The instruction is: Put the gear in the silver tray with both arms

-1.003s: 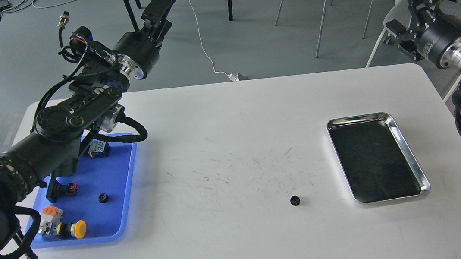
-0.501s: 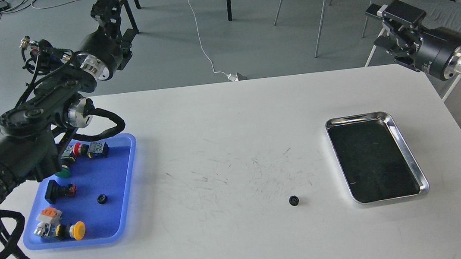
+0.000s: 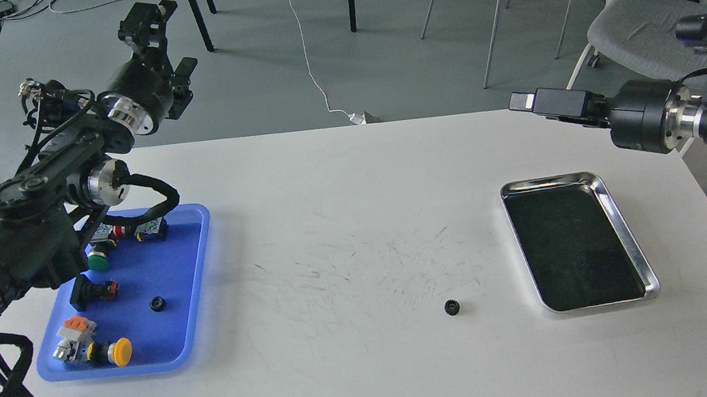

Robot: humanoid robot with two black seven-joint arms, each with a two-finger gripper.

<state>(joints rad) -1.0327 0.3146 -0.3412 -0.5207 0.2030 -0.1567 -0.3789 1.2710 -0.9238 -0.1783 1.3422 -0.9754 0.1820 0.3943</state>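
On table, your targets:
Gear [image 3: 452,308]: small, black, lies on the white table [image 3: 374,382], just left of the silver tray's near corner, not touching.
Silver tray [image 3: 627,234]: bare dark bottom.
Left gripper [image 3: 151,25]: raised past the far-left edge, fingers apart, holding nothing.
Right gripper [image 3: 549,103]: above the tray's far side; seen edge-on, can't tell you its opening.
Blue tray [image 3: 194,290]: push buttons plus a second gear [image 3: 156,304].

Two small black toothed gears: one [image 3: 452,308] on the white worktop [image 3: 373,369], one [image 3: 156,304] in the single blue plastic tray [image 3: 198,269]. One shiny silver metal tray [image 3: 625,221]. Two pincers, left [image 3: 150,22] and right [image 3: 525,101].
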